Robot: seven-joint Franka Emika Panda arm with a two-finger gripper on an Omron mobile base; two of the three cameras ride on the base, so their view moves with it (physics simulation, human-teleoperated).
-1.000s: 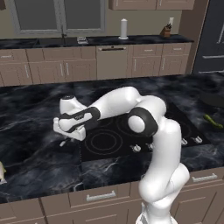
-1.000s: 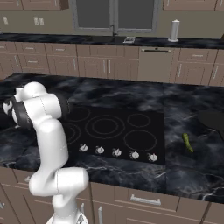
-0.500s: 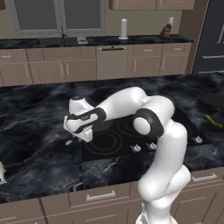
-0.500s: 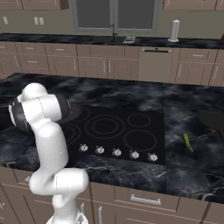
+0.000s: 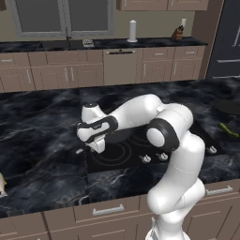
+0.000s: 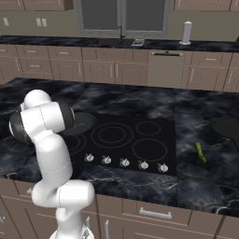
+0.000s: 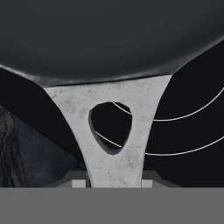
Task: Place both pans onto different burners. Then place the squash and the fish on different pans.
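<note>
Pinching the grey metal handle (image 7: 114,144) of a round dark frying pan (image 7: 109,39), the claw (image 7: 113,183) carries it just above the glossy black cooktop (image 6: 140,140); the pan extends straight ahead, grey burner rings (image 7: 183,131) directly beneath.

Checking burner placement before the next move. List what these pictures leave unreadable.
- Fingertips: hand view, cut off by the bottom edge at the pan handle.
- Held pan: right base view, mostly behind the arm.
- Second pan: cut by the right edge.
- Pale thing: left base view, cropped; identity unclear.
</note>
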